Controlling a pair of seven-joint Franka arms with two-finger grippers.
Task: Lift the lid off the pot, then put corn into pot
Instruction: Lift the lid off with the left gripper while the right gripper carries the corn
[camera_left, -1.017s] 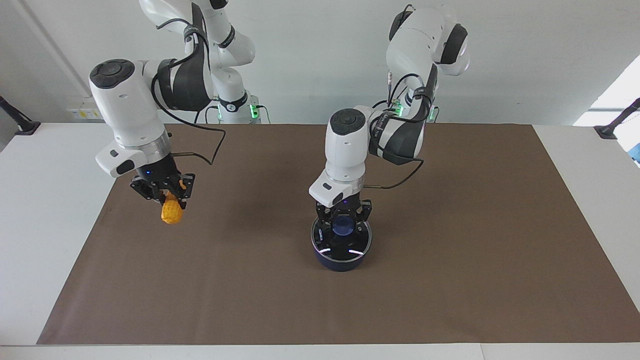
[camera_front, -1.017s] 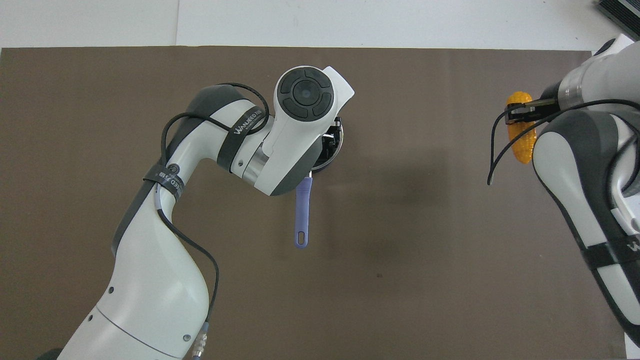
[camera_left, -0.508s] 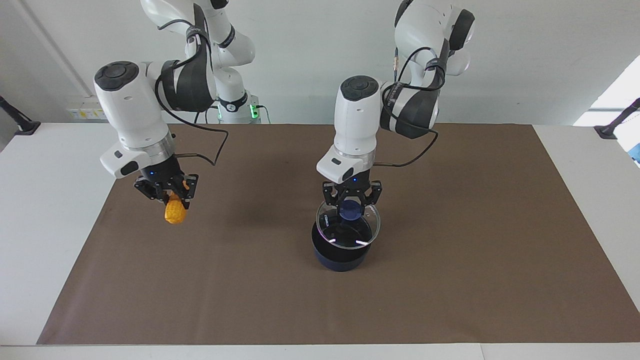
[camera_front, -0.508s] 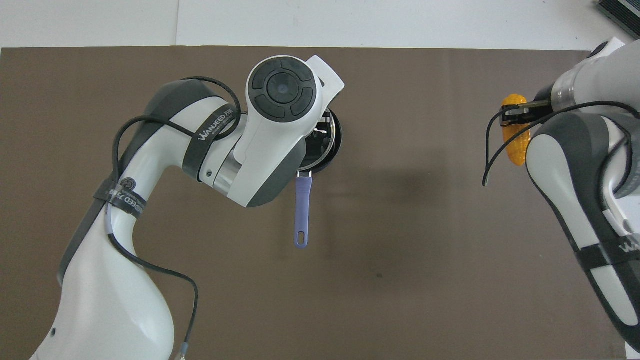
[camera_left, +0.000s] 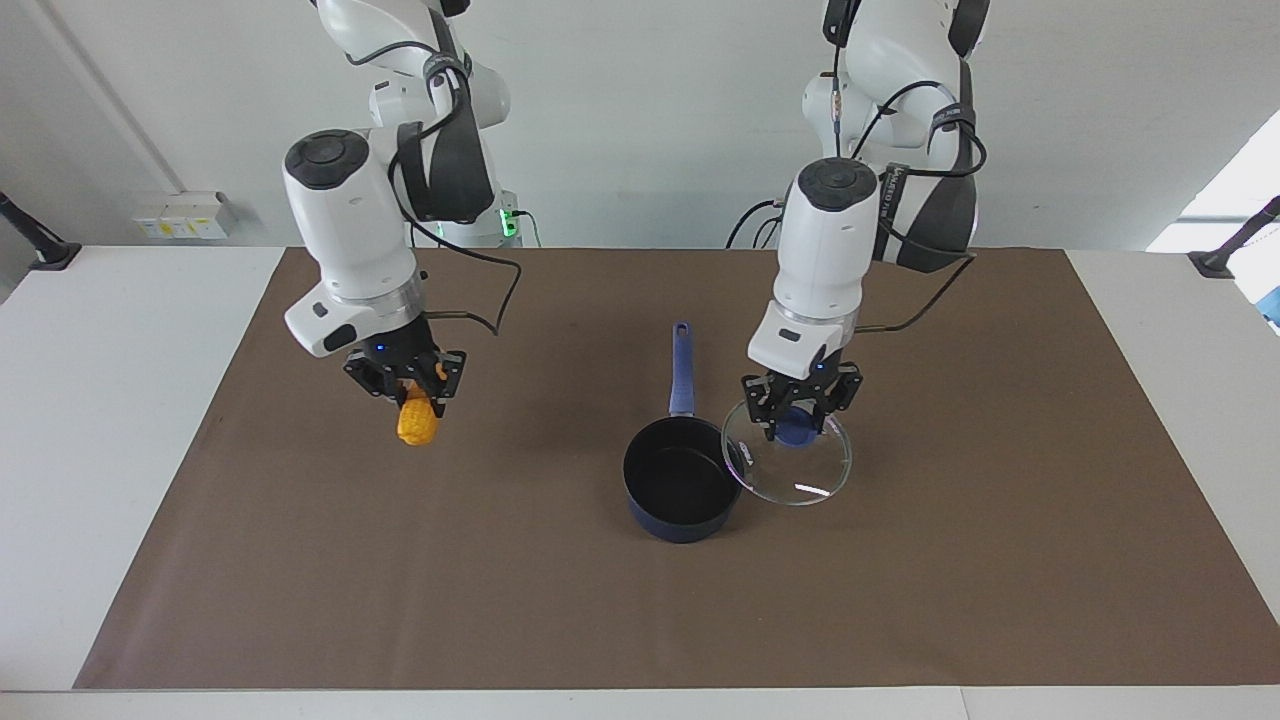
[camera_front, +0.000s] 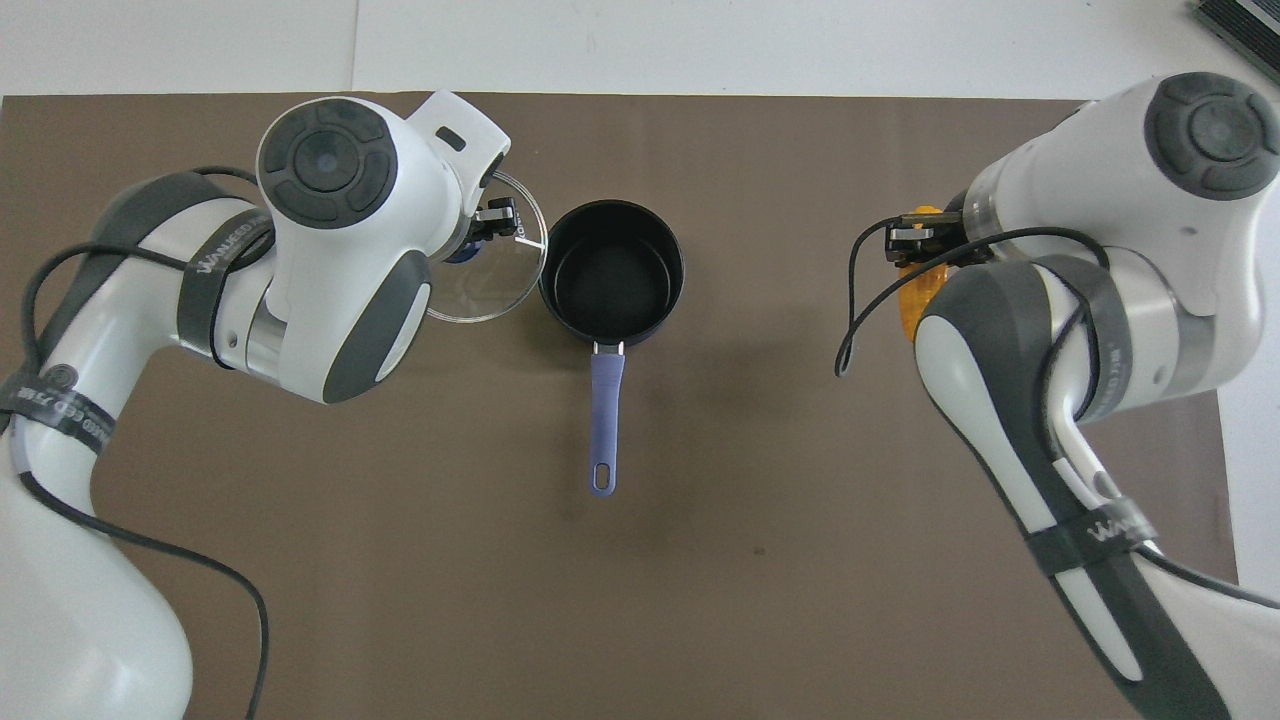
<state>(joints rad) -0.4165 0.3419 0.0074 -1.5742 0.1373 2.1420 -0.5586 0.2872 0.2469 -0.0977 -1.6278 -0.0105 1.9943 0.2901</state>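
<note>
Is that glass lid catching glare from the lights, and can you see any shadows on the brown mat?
Facing view: the lid, held by the left gripper, shows a short white glint near its rim; soft shadows lie on the mat. Overhead view: a glint on the lid's rim beside the pot.

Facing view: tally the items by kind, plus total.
Pot: 1
Lid, held by left pincer: 1
Corn, held by right pincer: 1
Brown mat: 1
Total: 4
</note>
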